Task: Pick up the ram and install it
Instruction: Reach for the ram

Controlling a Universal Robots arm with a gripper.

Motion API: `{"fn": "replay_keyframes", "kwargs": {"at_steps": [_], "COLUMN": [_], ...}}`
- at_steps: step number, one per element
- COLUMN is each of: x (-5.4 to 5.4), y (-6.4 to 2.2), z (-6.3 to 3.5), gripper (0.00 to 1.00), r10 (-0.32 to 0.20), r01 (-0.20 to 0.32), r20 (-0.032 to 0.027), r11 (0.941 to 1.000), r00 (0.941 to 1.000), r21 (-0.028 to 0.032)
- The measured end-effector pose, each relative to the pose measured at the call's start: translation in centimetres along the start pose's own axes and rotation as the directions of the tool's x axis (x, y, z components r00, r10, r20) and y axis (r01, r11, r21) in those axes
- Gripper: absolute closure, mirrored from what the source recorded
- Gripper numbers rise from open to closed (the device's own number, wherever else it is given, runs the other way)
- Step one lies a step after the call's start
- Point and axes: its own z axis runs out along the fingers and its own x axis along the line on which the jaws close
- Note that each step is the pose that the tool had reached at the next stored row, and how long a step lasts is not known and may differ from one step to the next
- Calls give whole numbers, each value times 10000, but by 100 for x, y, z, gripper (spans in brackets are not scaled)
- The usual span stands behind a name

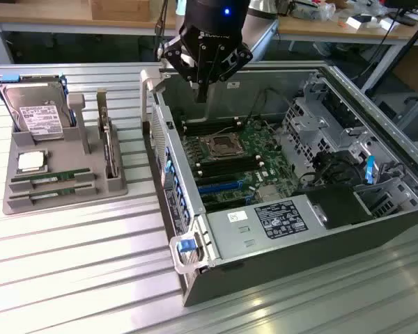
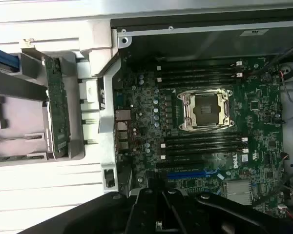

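- Green ram (image 1: 52,177), two thin sticks, lies flat in the front channels of the grey tray (image 1: 63,156) on the slatted bench (image 1: 70,264). In the exterior view that is nine o'clock from the open computer case (image 1: 265,271).
- Fingers (image 1: 202,89) are pressed together with nothing between them. They hang over the open case at eleven o'clock from the CPU socket (image 1: 219,145), well apart from the ram.
- Exterior view gives us the rest of the tray: a hard drive (image 1: 35,115) at its twelve o'clock, a silver CPU chip (image 1: 31,161) at the ram's eleven o'clock, and a green card (image 1: 108,146) standing upright at three o'clock.
- That view also catches the labelled power supply (image 1: 279,219) at the case's six o'clock.
- Wrist view looks straight down on the motherboard (image 2: 263,112). Dark memory slots (image 2: 200,73) run on both sides of the socket, and a blue slot (image 2: 185,174) lies near the fingers' black housing.
- Wrist view also takes the upright card edge-on, just outside the case wall.
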Motion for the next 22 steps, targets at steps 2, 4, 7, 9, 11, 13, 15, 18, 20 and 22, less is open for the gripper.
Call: {"fn": "replay_keyframes", "kwargs": {"at_steps": [2,4,7,9,11,13,15,18,20,22], "x": [164,217,295,314,331,354,394,448,483,521], "y": [-12,-16,-22,-23,-25,-27,-30,-34,-36,-39], "z": [-5,-6,-8,-9,-9,-10,-11,-12,-14,-14], "gripper": [89,89,89,89,89,89,89,89,89,89], "r10": [0,-1,0,0,0,0,0,0,0,0], "r01": [0,1,0,0,0,0,0,0,0,0], "r20": [0,0,0,0,0,0,0,1,0,0], "r11": [10000,10000,10000,10000,10000,10000,10000,10000,10000,10000], "r00": [10000,10000,10000,10000,10000,10000,10000,10000,10000,10000], "r21": [-1,0,0,-1,-1,0,-1,-1,0,-1]}}
